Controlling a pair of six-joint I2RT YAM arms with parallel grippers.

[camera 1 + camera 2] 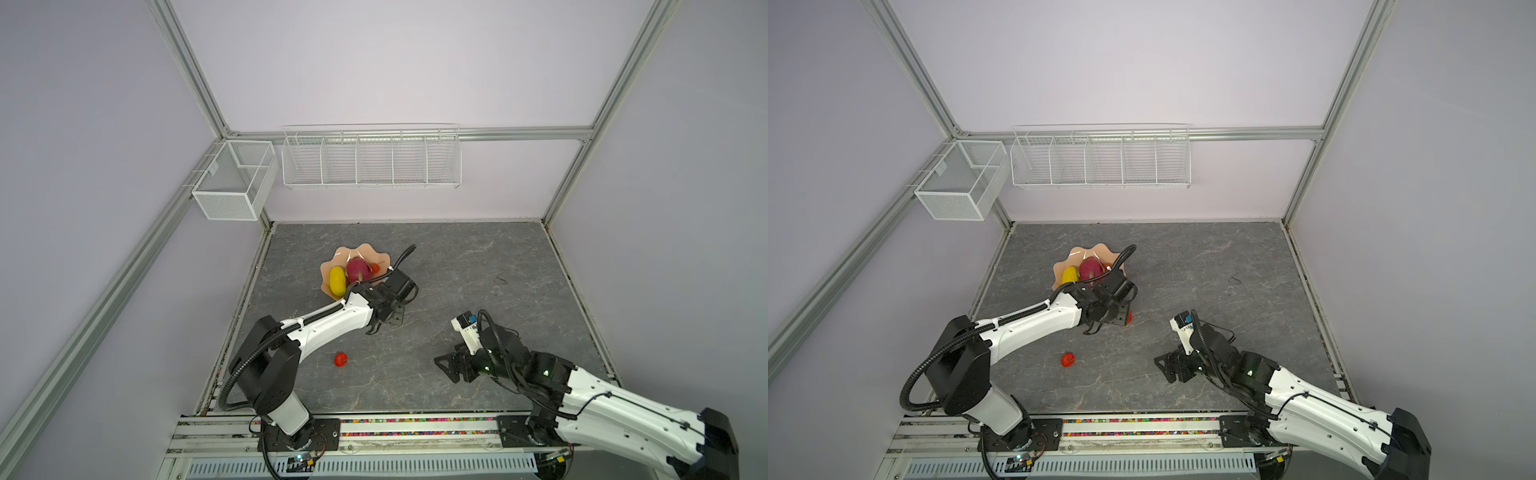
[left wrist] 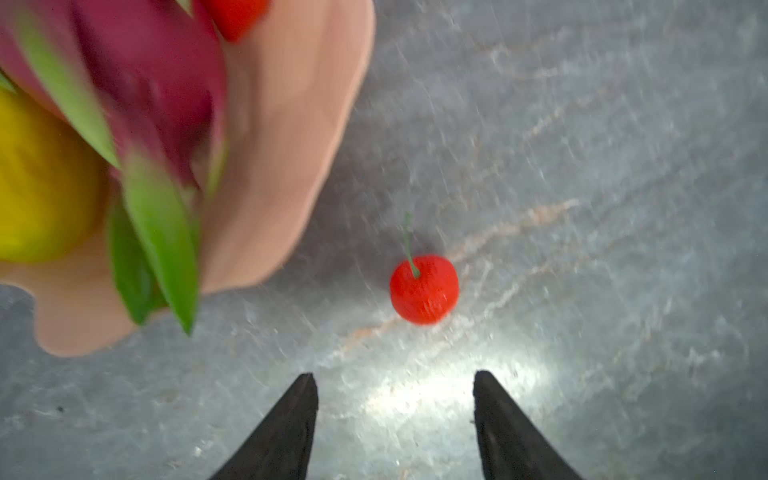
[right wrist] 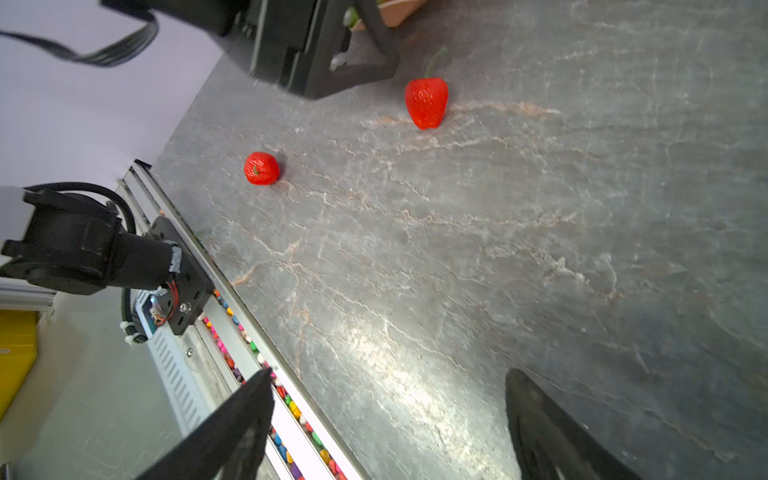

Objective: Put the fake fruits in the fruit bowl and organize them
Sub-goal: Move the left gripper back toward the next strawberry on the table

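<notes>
Three of the five fake fruits lie in the fruit bowl [image 1: 347, 253]: the dragon fruit [image 1: 359, 268] in its middle, the yellow oblong fruit [image 1: 338, 281] against it, and one strawberry [image 1: 375, 268] tucked on the dragon fruit's other side, probably so that the big pieces fill the centre and the small ones the gaps. Two more are outside the bowl on the grey stone table [image 1: 457, 270]: a stemmed strawberry [image 2: 424, 289] just beside the bowl's rim and a second strawberry [image 1: 341, 359] well apart from the bowl, toward the arms' bases. The left gripper [image 2: 395, 376] hangs just short of the stemmed one with its jaws apart and empty, likely lining up a pick. The right gripper [image 3: 388, 374], well apart from the bowl, is also spread and holds nothing. The left wrist view shows the stemmed strawberry whole, whereas in a top view the stemmed strawberry [image 1: 1130, 316] is only a red sliver beside the left gripper; the right wrist view shows both loose strawberries in full.
</notes>
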